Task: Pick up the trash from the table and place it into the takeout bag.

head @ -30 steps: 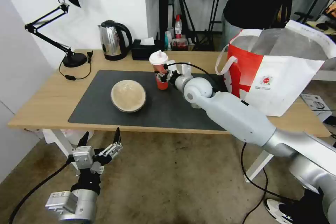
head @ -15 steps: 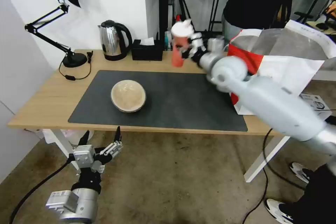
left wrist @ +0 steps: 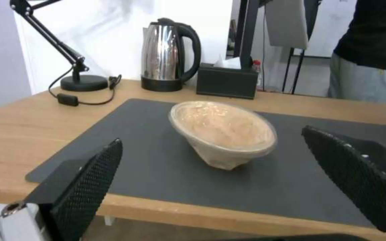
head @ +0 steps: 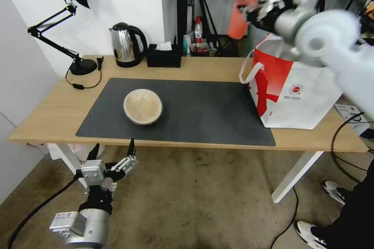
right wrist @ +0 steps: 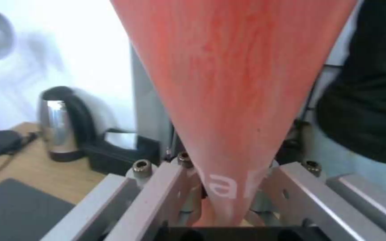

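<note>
While clamped in right gripper [head: 253, 6], cup [head: 242, 6] high to the left of takeout bag [head: 300, 85]

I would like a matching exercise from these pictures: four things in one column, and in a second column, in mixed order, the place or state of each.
Things:
1. red-orange cup
2. beige bowl
3. takeout bag
4. left pincer

Places or states:
A. open, low in front of the table's near edge
B. lying tilted on the dark grey mat
C. held in the air by the right pincer
D. standing on the right end of the table

Pairs: 1-C, 2-B, 3-D, 4-A
</note>
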Tool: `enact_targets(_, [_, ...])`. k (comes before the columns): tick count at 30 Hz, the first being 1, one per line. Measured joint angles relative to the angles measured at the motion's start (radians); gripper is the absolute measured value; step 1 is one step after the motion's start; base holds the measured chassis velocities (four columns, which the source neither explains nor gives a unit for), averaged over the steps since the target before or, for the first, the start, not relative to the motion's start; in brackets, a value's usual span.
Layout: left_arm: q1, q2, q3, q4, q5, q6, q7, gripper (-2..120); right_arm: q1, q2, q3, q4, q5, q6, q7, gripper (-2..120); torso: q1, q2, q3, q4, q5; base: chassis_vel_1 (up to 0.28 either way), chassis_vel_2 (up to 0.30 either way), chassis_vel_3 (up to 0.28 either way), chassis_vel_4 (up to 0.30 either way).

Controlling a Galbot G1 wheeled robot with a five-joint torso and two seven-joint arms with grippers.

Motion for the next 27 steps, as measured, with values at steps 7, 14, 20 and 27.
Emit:
enact_targets(7, [0.000,0.002,0.014,-0.003,0.006,-0.001,0.000,100,-0.035,-0.117,0.043,0.018,0.033,-0.030,0.004,4,0.000,0.000,0.000,-0.0001,0.0000,0.000,0.000,0.000,0.000])
enact_targets(14, [0.005,0.002,0.019,-0.003,0.017,-0.003,0.000,100,-0.178,-0.176,0.137,-0.006,0.026,-0.030,-0.027,4,0.000,0.000,0.000,0.0000,0.0000,0.000,0.000,0.000,0.000])
enact_targets(20, [0.012,0.001,0.020,-0.008,0.019,-0.005,0.000,100,-0.234,-0.207,0.161,-0.042,0.000,-0.022,-0.059,4,0.000,0.000,0.000,-0.0001,0.0001,0.000,0.000,0.000,0.000])
enact_targets(27, [0.016,-0.002,0.020,-0.012,0.021,-0.006,0.000,100,-0.267,-0.230,0.168,-0.114,-0.042,0.004,-0.090,4,0.000,0.000,0.000,-0.0001,-0.0001,0.000,0.000,0.000,0.000])
